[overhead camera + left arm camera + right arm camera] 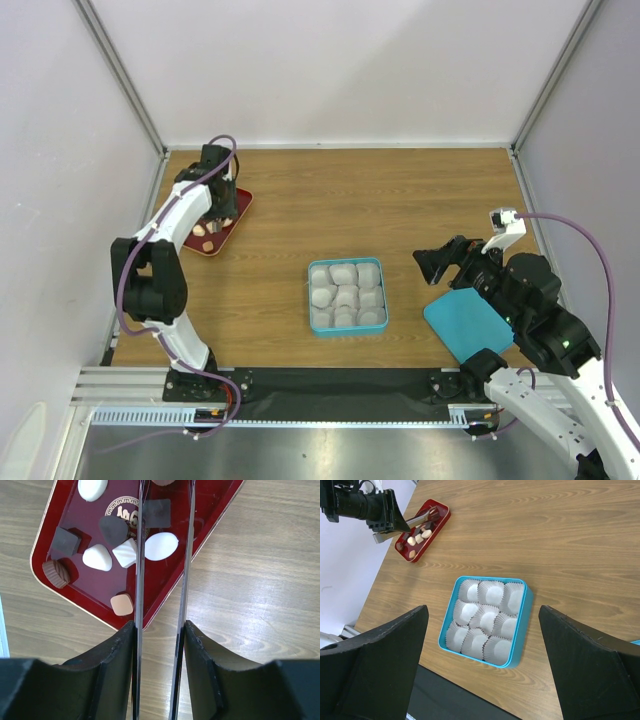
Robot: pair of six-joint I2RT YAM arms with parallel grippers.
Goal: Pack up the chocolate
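Between the left gripper's (160, 628) jaws stand thin metal tongs (140, 570), pinched by both fingers. Their two blades reach forward over a dark red tray (90, 585); the blade tips are cut off by the top edge of the wrist view. I count ten chocolates (161, 546) on this tray: four white, three dark, two brown and one tan. One brown piece is cut off at the top. A white oval, a dark square and that cut-off brown piece lie between the blades, ahead of the jaws; the others lie left of them. The right gripper (482, 607) has its jaws spread wide and holds nothing. Ahead of them, apart, sits a blue tin (522, 630) with nine white paper cups (485, 619), all unfilled. One blue lid (468, 322) lies partly hidden under the right arm.
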